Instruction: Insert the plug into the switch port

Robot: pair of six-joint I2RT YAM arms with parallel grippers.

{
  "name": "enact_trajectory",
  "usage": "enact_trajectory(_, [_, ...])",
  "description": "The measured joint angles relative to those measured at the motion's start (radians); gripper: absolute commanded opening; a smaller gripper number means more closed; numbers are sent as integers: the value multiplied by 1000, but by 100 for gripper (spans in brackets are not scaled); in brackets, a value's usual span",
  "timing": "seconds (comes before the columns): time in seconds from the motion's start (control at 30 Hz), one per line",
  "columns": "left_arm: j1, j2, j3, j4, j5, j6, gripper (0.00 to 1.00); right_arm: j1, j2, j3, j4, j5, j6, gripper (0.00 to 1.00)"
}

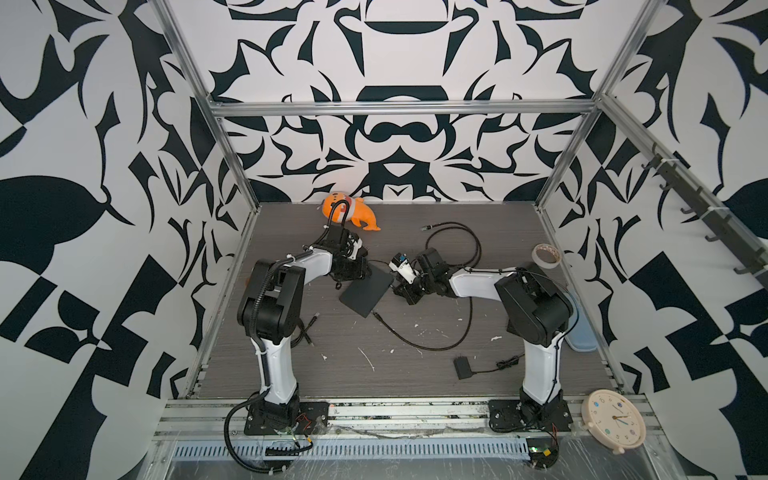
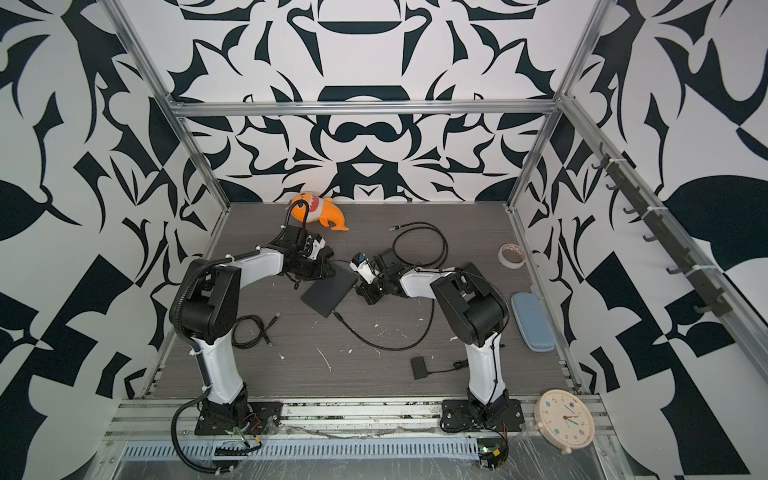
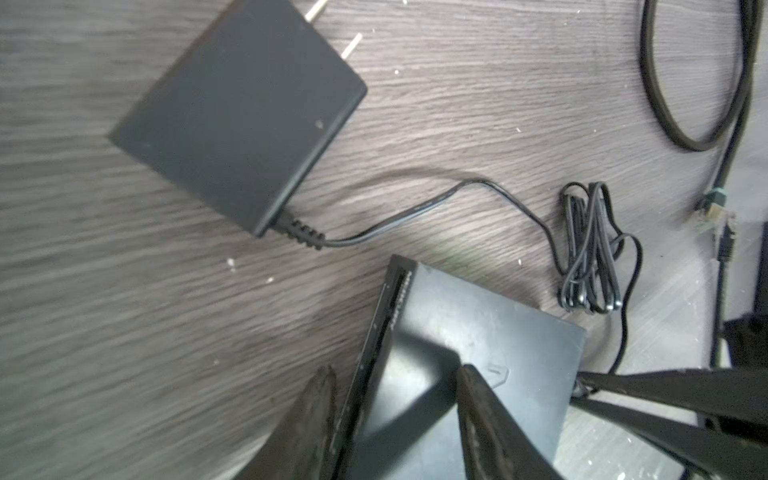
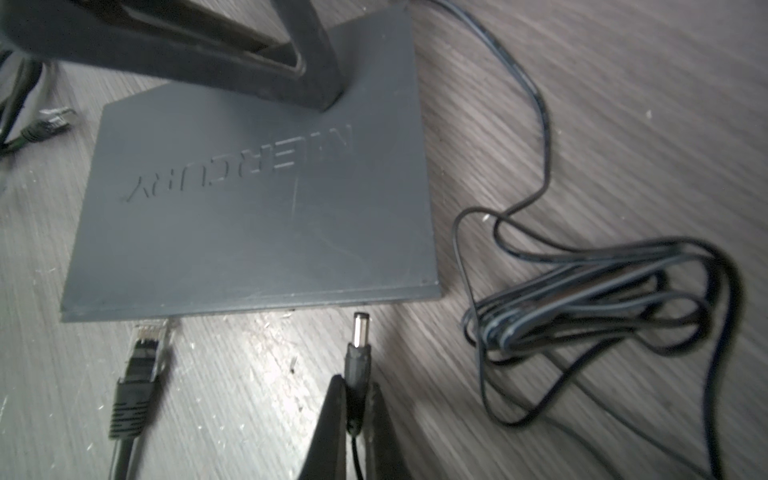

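MERCURY, raised letters, on top of switch, right wrist view. Clock dial numbers unreadable.

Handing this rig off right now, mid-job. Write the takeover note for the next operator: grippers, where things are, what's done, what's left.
Left gripper: jaws apart, straddling one edge of the switch, one finger resting on its top.
Right gripper: shut on the barrel plug.
Plug tip points at the switch edge facing it, a little short; the port itself is hidden.
An ethernet plug lies at the same edge; don't confuse them.
Done: plug grasped and aimed, switch steadied.
Left: line up with the port, push the plug in.
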Motion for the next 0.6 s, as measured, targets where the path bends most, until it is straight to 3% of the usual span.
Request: enact_trajectory(0.6, [-27,-2,0,21,-58,-24,48,0,35,86,-110,-20,17,7])
